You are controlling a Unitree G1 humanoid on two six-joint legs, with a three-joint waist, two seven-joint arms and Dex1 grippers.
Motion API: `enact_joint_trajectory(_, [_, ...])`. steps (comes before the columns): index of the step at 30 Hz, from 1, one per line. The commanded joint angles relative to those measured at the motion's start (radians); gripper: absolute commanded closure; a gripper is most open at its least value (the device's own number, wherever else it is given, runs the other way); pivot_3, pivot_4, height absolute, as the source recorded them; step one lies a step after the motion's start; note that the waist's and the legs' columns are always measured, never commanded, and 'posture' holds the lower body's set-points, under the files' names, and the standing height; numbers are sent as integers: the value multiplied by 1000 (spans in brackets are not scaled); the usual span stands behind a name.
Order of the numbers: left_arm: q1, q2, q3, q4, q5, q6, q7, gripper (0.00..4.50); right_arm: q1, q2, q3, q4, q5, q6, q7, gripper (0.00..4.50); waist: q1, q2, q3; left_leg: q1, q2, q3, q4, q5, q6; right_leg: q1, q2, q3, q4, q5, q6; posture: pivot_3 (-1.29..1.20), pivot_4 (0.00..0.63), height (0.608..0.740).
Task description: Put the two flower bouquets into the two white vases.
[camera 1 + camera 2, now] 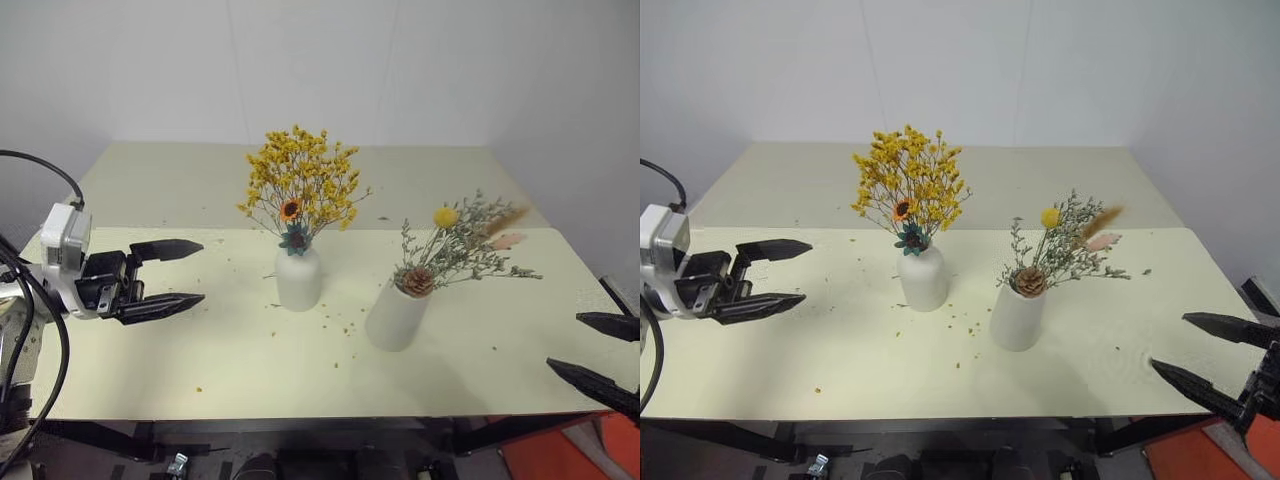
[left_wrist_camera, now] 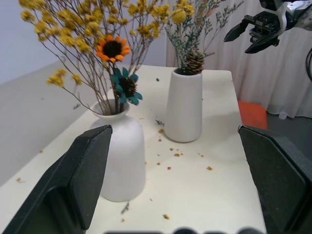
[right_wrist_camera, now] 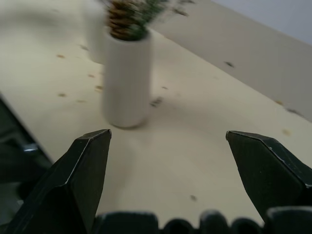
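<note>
Your yellow-orange bouquet (image 1: 300, 190), a wide spray of tiny blossoms with a small sunflower low in front, stands upright in the bottle-shaped vase (image 1: 298, 278) near the middle of the pale tabletop (image 1: 480, 350). Just to its right and slightly nearer to you, the grey-green bouquet (image 1: 455, 245), with its brown cone at the rim and a yellow ball on top, sits in the cylinder vase (image 1: 396, 318). This bunch leans out to the right over the rim. The two vases stand near each other but apart. Both bouquets appear to be placed, so the task looks finished.

Crumbs of dried blossom (image 1: 335, 325) lie scattered on the tabletop around and between the vases.

Your left gripper (image 1: 165, 275) hovers at the left side of the tabletop, pointing right toward the bottle vase, its fingers spread wide and empty. Your right gripper (image 1: 1210, 355) hangs off the near right corner, well apart from the cylinder vase, fingers likewise spread and holding nothing.

The risks now are mostly your own arms. A sweep inward by the left gripper could knock the narrow-necked bottle vase, which carries a top-heavy spray. The leaning grey-green bunch reaches toward your right side; brushing its tips could drag it out or tip the cylinder. The dried stems shed easily, so any contact would likely drop more crumbs.
</note>
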Motion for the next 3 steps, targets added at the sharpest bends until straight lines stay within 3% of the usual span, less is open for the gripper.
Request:
enact_joint_trajectory(1, [6, 19, 55, -64, -36, 12, 32, 0, -40, -48, -40, -7, 1, 22, 7, 13, 1, 0, 0, 0, 0, 0, 0, 0, 0, 0, 0, 0, 0, 0, 0, 0, 150, 740])
enact_joint_trajectory(3, [10, 22, 63, -85, -38, 17, 51, 0, -68, -70, -36, 2, -4, 31, 16, 13, 1, 0, 0, 1, -1, 0, 1, 0, 0, 1, -1, 1, 0, 0, 0, 0, 150, 740])
